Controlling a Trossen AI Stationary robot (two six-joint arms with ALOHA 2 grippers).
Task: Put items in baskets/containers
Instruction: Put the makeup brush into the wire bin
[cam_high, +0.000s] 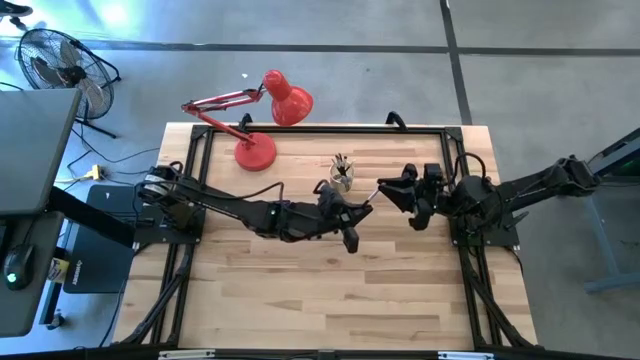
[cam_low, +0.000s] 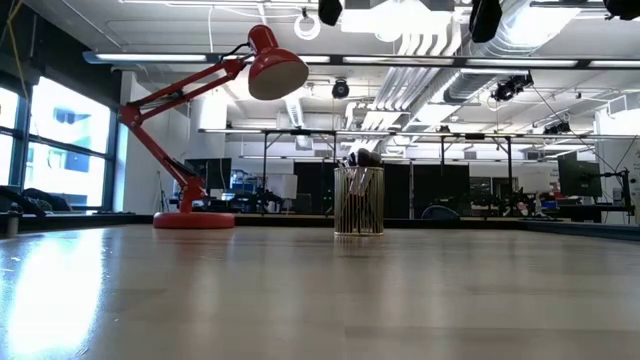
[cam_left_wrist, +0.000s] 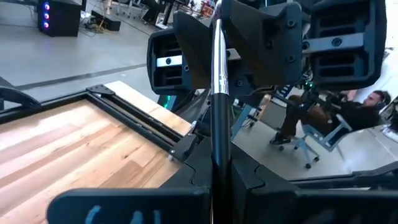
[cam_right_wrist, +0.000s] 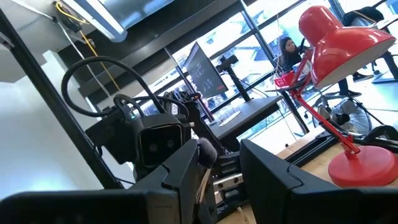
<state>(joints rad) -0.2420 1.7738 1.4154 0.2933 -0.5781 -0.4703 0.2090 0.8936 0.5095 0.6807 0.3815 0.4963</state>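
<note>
Left gripper (cam_high: 352, 214): clenching one thin brush (cam_left_wrist: 219, 93); its dark handle and silver ferrule are running up between the fingers in the left wrist view.
Right gripper (cam_high: 388, 190): facing the left one from just beside it over the table's middle; its jaws are standing part open, and a dark brush tip (cam_right_wrist: 207, 151) is showing between the fingers (cam_right_wrist: 180, 171), though I cannot tell whether they are pinching it.
Glass cup (cam_high: 342, 178): standing upright on the wooden table (cam_high: 300, 300), just behind the two grippers, toward the far edge.
Brushes in cup (cam_low: 358, 195): standing bunched, tips poking above the rim.
Red desk lamp (cam_high: 262, 115): sitting at the far edge, well left of the cup, with its shade (cam_low: 276, 68) tilting toward it.
</note>
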